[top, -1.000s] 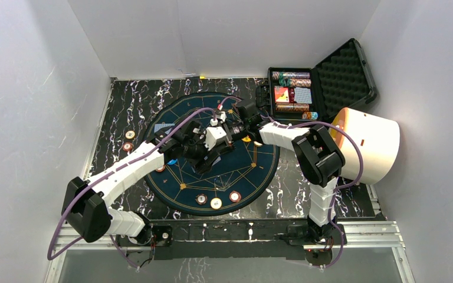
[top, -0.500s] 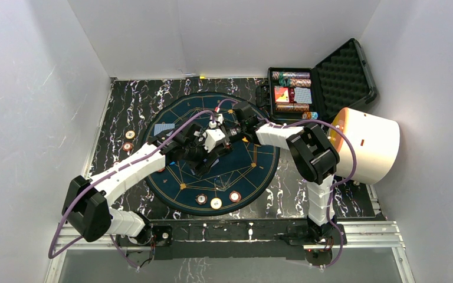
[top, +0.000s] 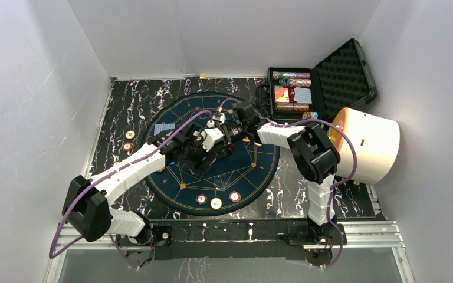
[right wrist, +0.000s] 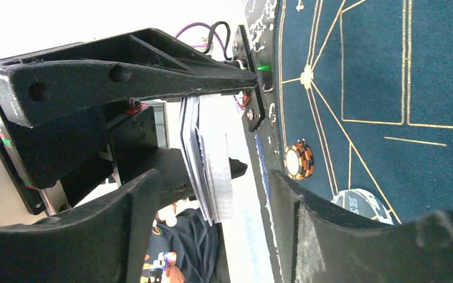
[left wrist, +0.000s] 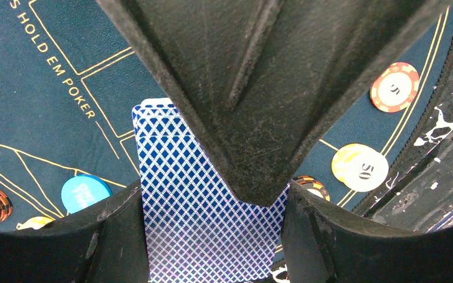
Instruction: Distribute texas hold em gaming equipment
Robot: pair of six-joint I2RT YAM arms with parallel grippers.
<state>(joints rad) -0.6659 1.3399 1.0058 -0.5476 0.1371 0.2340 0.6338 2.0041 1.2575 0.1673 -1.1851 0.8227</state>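
A deck of playing cards (left wrist: 200, 224) with blue patterned backs sits between the fingers of my left gripper (left wrist: 212, 236), which is shut on it above the round poker mat (top: 259, 171). My right gripper (right wrist: 215, 218) is open and straddles the deck's edge (right wrist: 209, 171), with a gap on both sides. One of its fingers (left wrist: 253, 88) lies across the top card. On the mat below lie a red and white chip (left wrist: 394, 86), a cream chip (left wrist: 360, 167) and a blue button (left wrist: 85, 191). Both grippers meet over the mat's centre (top: 212, 138).
Three chips (top: 216, 203) lie at the mat's near rim and two (top: 128, 140) on the marble table to the left. A single card (top: 164, 128) lies on the mat's far left. An open black case (top: 295, 94) of chips stands at the far right, with a big white cylinder (top: 368, 144) beside it.
My right gripper's jaws have spread apart around the deck. Both grippers have drifted slightly toward the far left over the mat. The left gripper keeps its hold.
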